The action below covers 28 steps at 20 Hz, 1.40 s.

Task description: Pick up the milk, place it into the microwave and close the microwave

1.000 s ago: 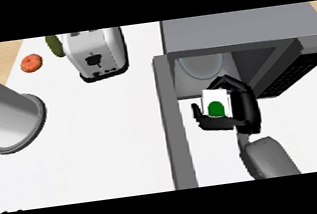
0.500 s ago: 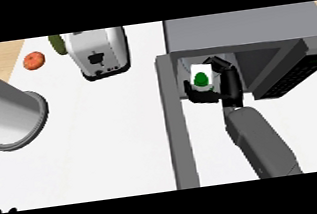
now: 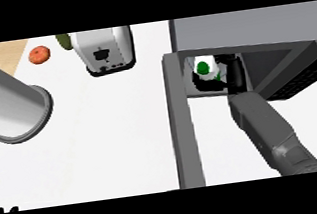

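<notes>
Milk (image 3: 203, 68) inside microwave (image 3: 255, 25) | right hand (image 3: 221, 81) clamped round it | set it upright, clear of door (image 3: 182, 126), before letting go.

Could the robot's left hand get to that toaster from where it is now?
Probably yes. Only the left hand's fingertips show at the lower left edge, and bare counter lies between them and the toaster; whether the arm stretches that far is unclear.

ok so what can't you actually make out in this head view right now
- Milk: only its white top with a green mark shows; the right hand curled round it and the microwave opening hide the rest, including whether it rests on the floor inside.
- Left hand: only fingertips show above the lower edge.
- Green item: mostly hidden behind the toaster.
- Microwave door: seen edge-on.
</notes>
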### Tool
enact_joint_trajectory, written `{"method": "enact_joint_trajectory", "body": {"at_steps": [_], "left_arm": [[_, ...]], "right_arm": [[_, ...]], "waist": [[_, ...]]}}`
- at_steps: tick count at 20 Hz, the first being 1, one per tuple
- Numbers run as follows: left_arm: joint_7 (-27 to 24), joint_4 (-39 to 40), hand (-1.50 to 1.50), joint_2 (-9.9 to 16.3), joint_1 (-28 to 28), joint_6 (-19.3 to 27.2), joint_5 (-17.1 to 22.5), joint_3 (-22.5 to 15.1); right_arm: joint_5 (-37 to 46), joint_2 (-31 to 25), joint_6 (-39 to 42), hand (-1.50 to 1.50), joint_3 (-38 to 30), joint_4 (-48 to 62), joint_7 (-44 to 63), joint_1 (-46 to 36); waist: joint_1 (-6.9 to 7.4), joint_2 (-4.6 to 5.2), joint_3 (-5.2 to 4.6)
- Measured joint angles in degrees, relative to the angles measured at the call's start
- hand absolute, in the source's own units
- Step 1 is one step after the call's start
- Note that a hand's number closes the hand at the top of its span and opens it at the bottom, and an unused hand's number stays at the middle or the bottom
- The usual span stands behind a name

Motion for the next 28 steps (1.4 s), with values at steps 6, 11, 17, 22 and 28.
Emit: {"method": "enact_joint_trajectory", "body": {"at_steps": [6,11,17,22,28], "left_arm": [[-0.2,0.5,-1.50,0.0,-0.2,-0.7,-0.9,-0.7],[-0.1,1.3,-1.50,-0.1,-1.7,-0.8,-0.9,-0.7],[-0.4,2.2,-1.50,0.5,-2.1,-1.6,-0.4,-0.1],[-0.5,2.7,-1.50,0.7,-2.8,-1.9,-0.1,0.4],[0.2,3.6,-1.50,1.1,-4.3,-1.9,-0.3,0.3]], "right_arm": [[1.5,-2.7,-1.3,1.50,-1.0,7.2,-2.6,-4.2],[3.7,-3.9,-5.5,1.50,-0.5,10.3,-5.0,-6.6],[3.7,-5.5,-7.2,1.50,-1.8,11.6,-6.8,-8.9],[2.1,-6.1,-7.8,1.50,-4.2,10.8,-8.9,-10.3],[3.2,-7.5,-14.6,1.50,-4.8,11.9,-8.7,-12.3]], "waist": [[1.17,0.56,0.07],[1.96,1.06,0.09],[3.03,1.51,0.17],[3.56,1.87,0.22],[4.08,2.24,0.16]]}}
